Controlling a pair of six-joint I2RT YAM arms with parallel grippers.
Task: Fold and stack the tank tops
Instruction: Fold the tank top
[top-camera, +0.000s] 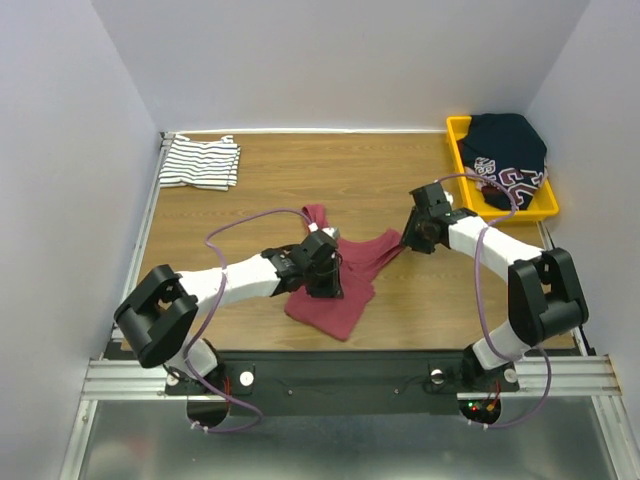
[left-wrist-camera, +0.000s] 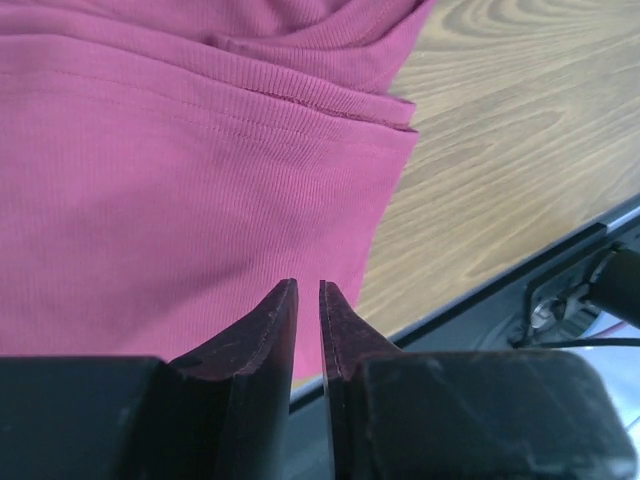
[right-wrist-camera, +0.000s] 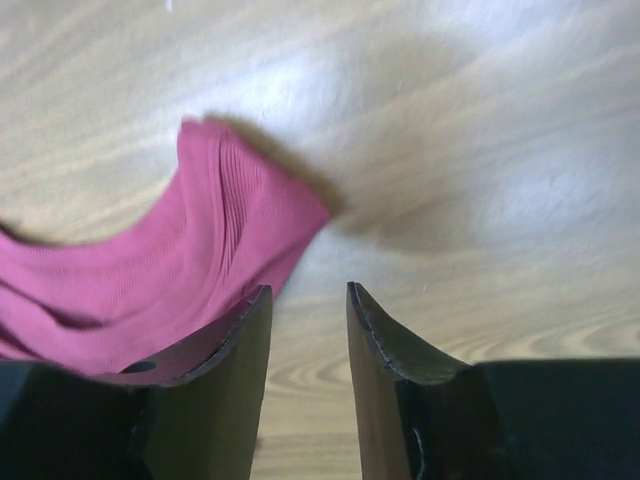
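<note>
Two robot arms work a wooden table (top-camera: 400, 170) walled in pale panels, midway through folding and stacking tank tops. The maroon tank top (top-camera: 335, 300) lies loosely bunched at the centre of the table, between the arms, one strap trailing toward the right arm and another pointing to the far side. It does not yet look neatly folded. The striped tank top (top-camera: 200, 162) sits folded at the far left corner, well apart from the work, likely parked there as the base of the stack. A yellow bin (top-camera: 455, 135) at the far right corner holds a dark garment (top-camera: 505, 140) with lettering, seemingly no part of this job.

The left gripper (left-wrist-camera: 308, 285) hangs low over the maroon cloth near its hem, jaws parted by only a narrow slit with nothing between them, probably placed to pinch the body of the top. The right gripper (right-wrist-camera: 308, 290) hovers just beside the strap end (right-wrist-camera: 230, 220), jaws standing apart over bare wood and empty, apparently lined up to take that strap so both ends can be drawn out flat.
</note>
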